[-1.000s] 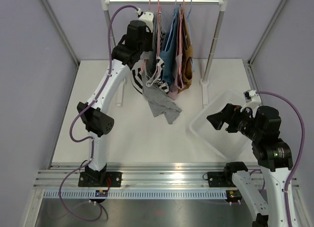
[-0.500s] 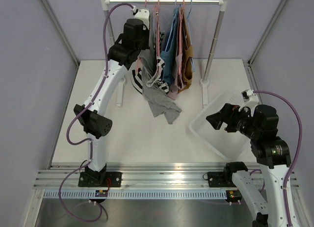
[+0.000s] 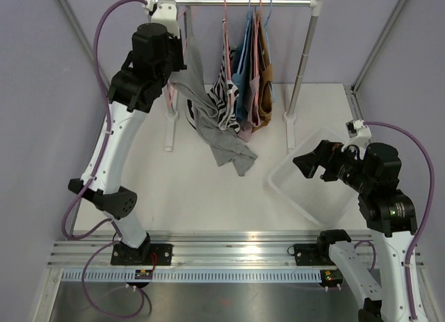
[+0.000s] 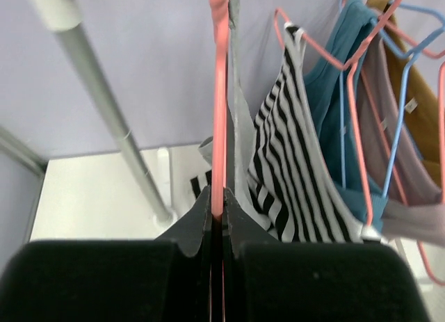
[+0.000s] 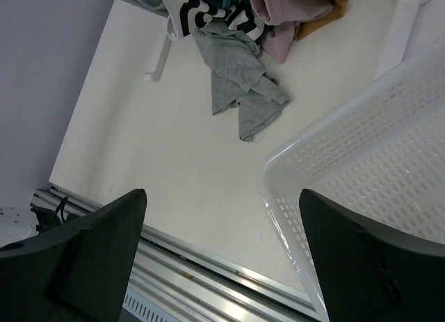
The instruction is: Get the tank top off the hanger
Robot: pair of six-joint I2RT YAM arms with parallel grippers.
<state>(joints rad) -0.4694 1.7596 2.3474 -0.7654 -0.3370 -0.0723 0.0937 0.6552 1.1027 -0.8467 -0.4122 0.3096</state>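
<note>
The left gripper (image 4: 217,221), at the upper left of the overhead view, was pinched shut on the wire of a pink hanger (image 4: 220,92). The gray tank top (image 3: 201,85) hung from that hanger, slanting down toward the frame's centre, its lower end crumpled on the table (image 3: 174,190). The right gripper (image 5: 222,200), at lower right, stood wide open and empty by the white basket (image 5: 361,162).

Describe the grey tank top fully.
The plain grey fabric tank top looks soft and thin. It hangs slanting from the pink wire hanger, which the left gripper pinches with shut jaws near the left end of the metal rail. Its lower end lies crumpled on the white table. The black-and-white striped top hangs against it.
</note>
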